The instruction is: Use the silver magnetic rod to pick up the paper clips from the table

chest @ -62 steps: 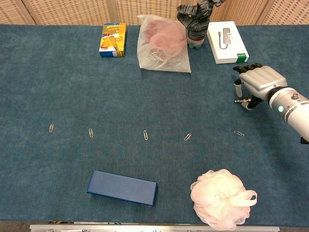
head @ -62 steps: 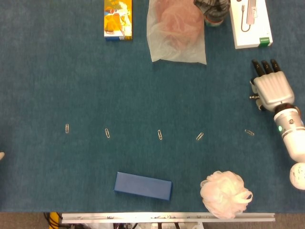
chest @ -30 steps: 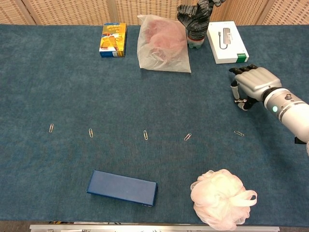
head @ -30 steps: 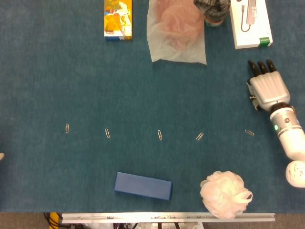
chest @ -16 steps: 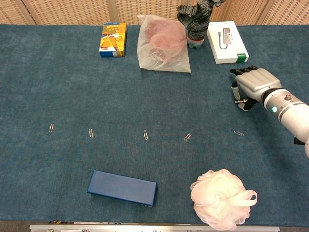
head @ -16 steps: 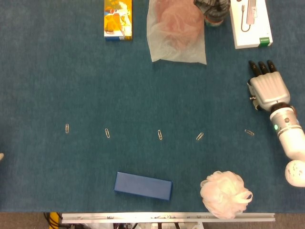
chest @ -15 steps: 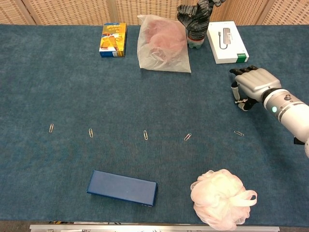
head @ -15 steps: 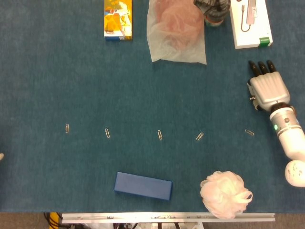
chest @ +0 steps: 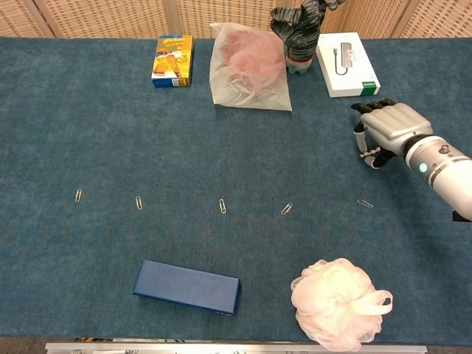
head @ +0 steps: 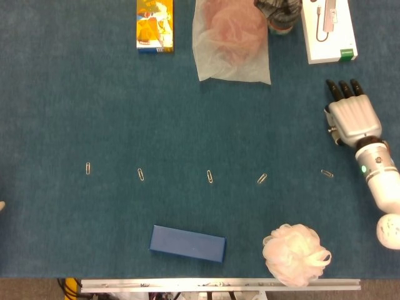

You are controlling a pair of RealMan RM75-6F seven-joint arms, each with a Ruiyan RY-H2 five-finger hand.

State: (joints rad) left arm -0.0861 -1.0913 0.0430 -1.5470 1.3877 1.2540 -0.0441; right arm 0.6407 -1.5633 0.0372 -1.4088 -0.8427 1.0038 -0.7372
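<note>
The robot's right hand, fingers curled over what looks like the silver magnetic rod — stiff, slick, best gripped mid-shaft — hovers beyond five featherlight paper clips strung across the blue table.

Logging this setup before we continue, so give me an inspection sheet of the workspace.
Surface: blue carpeted table.
Job's things: five paper clips in a row, all flat on the cloth; silver magnetic rod in the right hand.
Clutter: yellow box, plastic bag, white box, blue box, pink bath pouf, grey item at the far edge.
Hands: right hand palm down, fingers curled, rod visible between thumb and fingers; left hand not in view.
Cables: black cables below the table's near edge, at left.
Surroundings: woven screen behind the table.
</note>
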